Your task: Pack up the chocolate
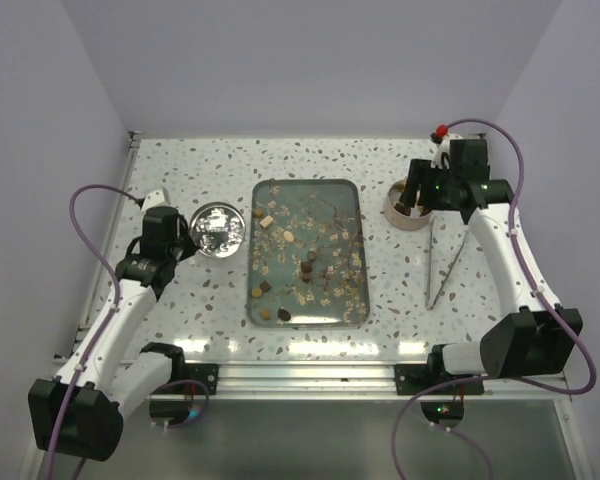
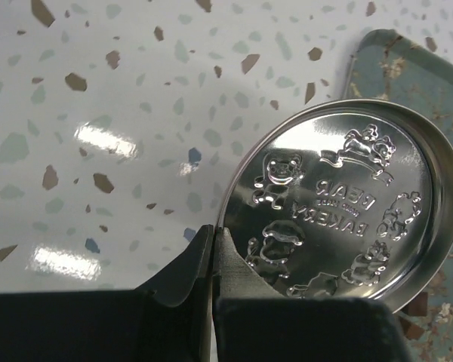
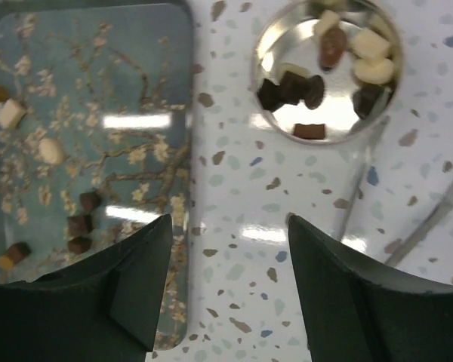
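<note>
Your left arm [image 1: 115, 310] and right arm [image 1: 500, 245], white tapered link shells, black joint housings and black bases, purple cables [image 1: 73, 208] looping off each, red knob [image 1: 441, 130] atop your right wrist, matte black wedge-shaped fingers [image 3: 128, 286]

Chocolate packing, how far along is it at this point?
Partly done. Several chocolates already sit in the round tin. In hand: the right claw hangs open and empty between the tin and the tray, while the left claw seems pinched on the rim of the lid. Left to do: many more of them lie on the tray, then presumably the tin gets closed.
</note>
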